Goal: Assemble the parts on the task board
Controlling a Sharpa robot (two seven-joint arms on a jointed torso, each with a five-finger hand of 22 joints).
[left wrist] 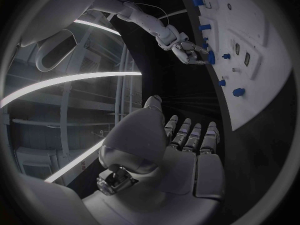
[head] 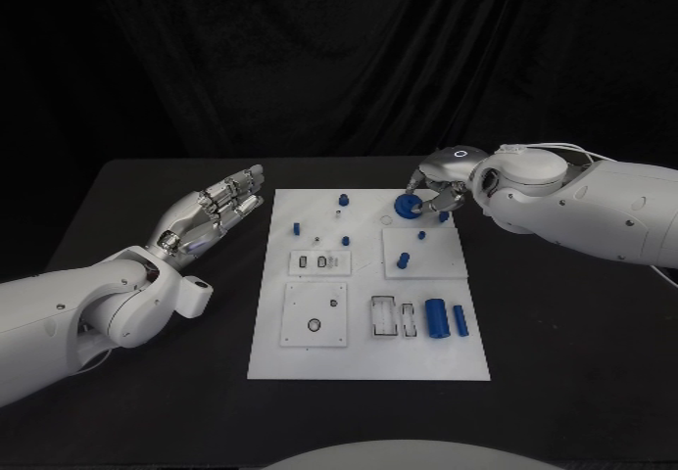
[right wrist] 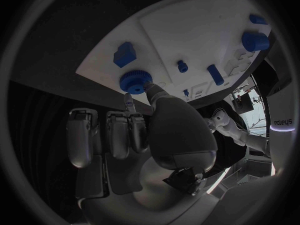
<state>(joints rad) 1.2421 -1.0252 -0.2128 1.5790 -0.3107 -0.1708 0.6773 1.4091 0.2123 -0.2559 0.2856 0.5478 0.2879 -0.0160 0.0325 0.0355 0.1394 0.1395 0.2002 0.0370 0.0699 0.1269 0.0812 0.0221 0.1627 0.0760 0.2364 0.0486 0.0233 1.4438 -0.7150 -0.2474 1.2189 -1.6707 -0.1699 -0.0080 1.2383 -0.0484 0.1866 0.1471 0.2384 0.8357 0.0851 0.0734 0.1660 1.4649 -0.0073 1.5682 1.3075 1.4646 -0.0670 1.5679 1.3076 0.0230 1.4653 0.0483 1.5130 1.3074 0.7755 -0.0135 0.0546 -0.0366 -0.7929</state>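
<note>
The white task board (head: 370,357) lies in the middle of the black table. My right hand (head: 435,194) hovers over its far right corner and pinches a round blue knurled part (head: 407,205) between thumb and a finger. The right wrist view shows that blue part (right wrist: 133,81) held just above the board (right wrist: 187,30). My left hand (head: 212,211) floats left of the board, palm up, fingers close together and straight, holding nothing; its palm (left wrist: 184,155) is bare. Small blue pegs (head: 344,200) stand on the board's far half, and two blue cylinders (head: 437,318) lie near the right edge.
Raised white sub-plates (head: 315,313) with holes and two open rectangular slots (head: 384,316) sit on the board's near half. A blue block (right wrist: 125,54) stands close to the held part. Bare black table (head: 565,343) surrounds the board.
</note>
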